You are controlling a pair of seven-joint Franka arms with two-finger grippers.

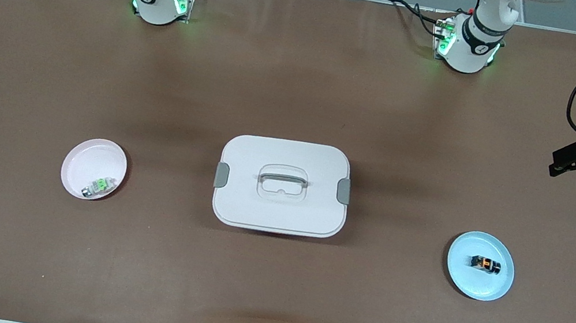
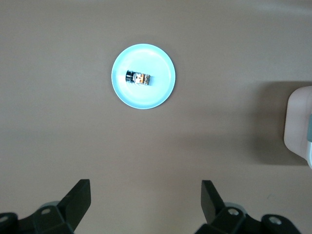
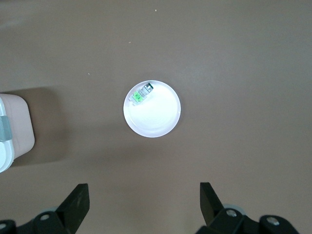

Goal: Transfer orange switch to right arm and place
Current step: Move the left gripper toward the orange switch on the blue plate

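The left end effector [image 2: 144, 204] hangs high over the tabletop [image 1: 265, 298] at the left arm's end, its fingers spread wide and holding nothing. The right end effector [image 3: 144, 204] hangs likewise at the right arm's end, also released and empty. Neither touches anything.

The orange switch [image 1: 484, 264] lies on its side in the blue plate [image 1: 459, 275], which sits toward the left arm's end from the white lidded box [image 1: 282, 185], a little nearer the front camera than the box's middle. In the left wrist view the switch [image 2: 138, 77] rests slightly off the centre of the plate [image 2: 161, 92]. A pink plate [image 1: 84, 156] sits toward the right arm's end from the box, with a small green-and-clear component [image 1: 99, 186] near its rim.

Judging the risks: the switch is tiny and lies across a shallow dish, so a descent that is slightly off could catch the plate's rim or nudge the plate and send the switch sliding. A pinch on its ends would leave the right arm little to grasp at handover. Which end is metallic is hard to tell from here. Placing in the pink plate risks knocking the component already there.
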